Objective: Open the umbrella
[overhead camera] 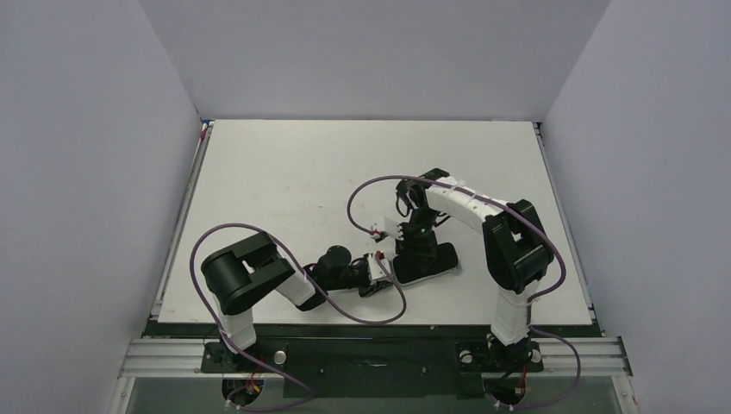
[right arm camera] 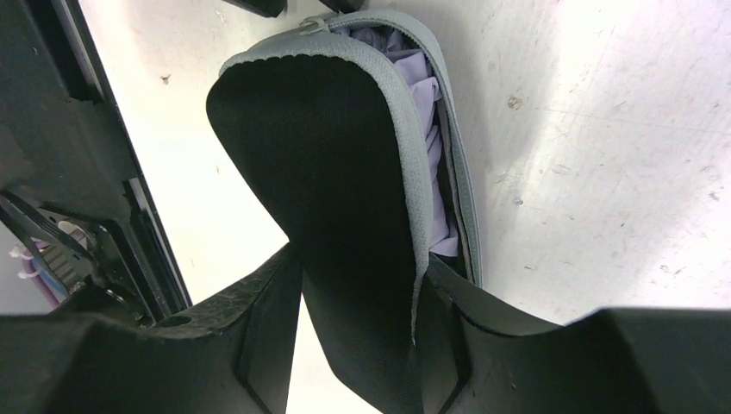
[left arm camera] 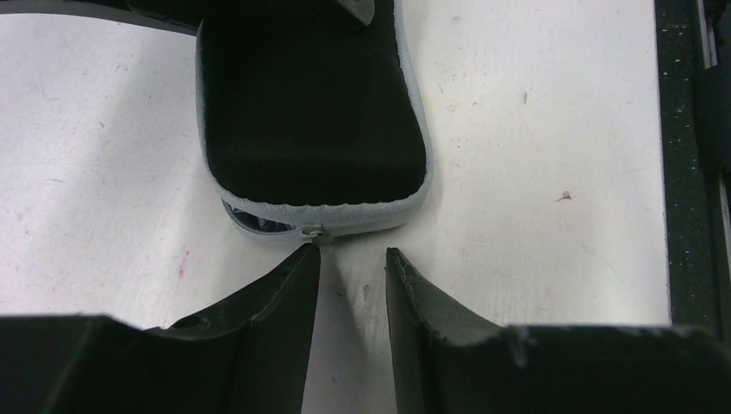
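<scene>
My left gripper [left arm camera: 353, 254] sits at the bottom of its wrist view, fingers partly apart and holding nothing, tips just short of the zip pull [left arm camera: 313, 231]. My right gripper [right arm camera: 358, 259] is pinched on the flap of the case [left arm camera: 310, 103]. I reckon we're at the unzipping step, so next I need to nip that pull squarely. The umbrella [right arm camera: 431, 112] is tucked inside the case, lower middle of the top view. Its long axis runs lower left to upper right, zip end toward the left gripper.

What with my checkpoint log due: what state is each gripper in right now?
Left gripper: open, empty, near the zip pull.
Right gripper: shut on the case flap.
</scene>
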